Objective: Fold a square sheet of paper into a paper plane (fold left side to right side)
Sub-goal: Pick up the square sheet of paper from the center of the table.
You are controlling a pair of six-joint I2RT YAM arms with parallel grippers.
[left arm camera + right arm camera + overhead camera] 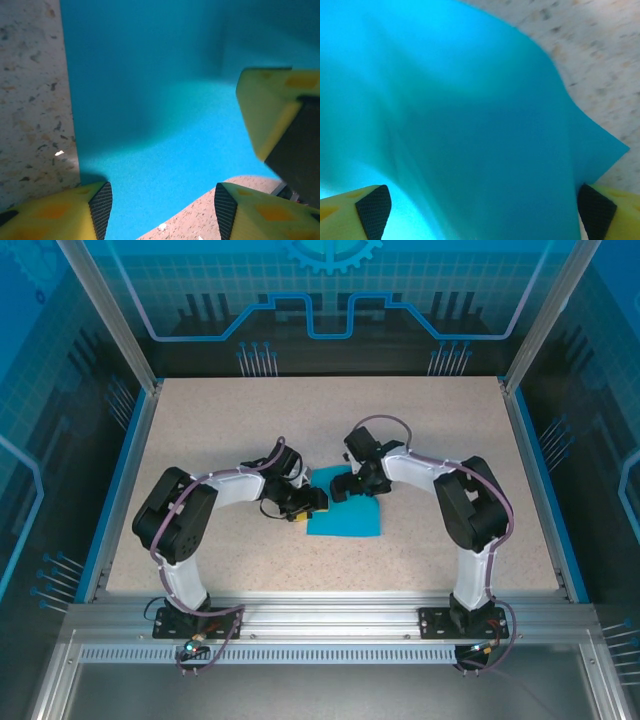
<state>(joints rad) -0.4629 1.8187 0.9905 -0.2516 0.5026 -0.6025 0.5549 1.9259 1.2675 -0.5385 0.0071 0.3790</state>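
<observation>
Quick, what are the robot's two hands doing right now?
Left gripper: open, holding nothing, above the blue paper.
Right gripper: open, holding nothing, above the same paper.

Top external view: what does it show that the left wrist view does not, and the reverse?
From above: the left arm and right arm meeting at the square sheet of paper, with the table all around it. From the left wrist: the left gripper open over the sheet's edge, another yellow finger nearby. Shared: blue paper on speckled table.
</observation>
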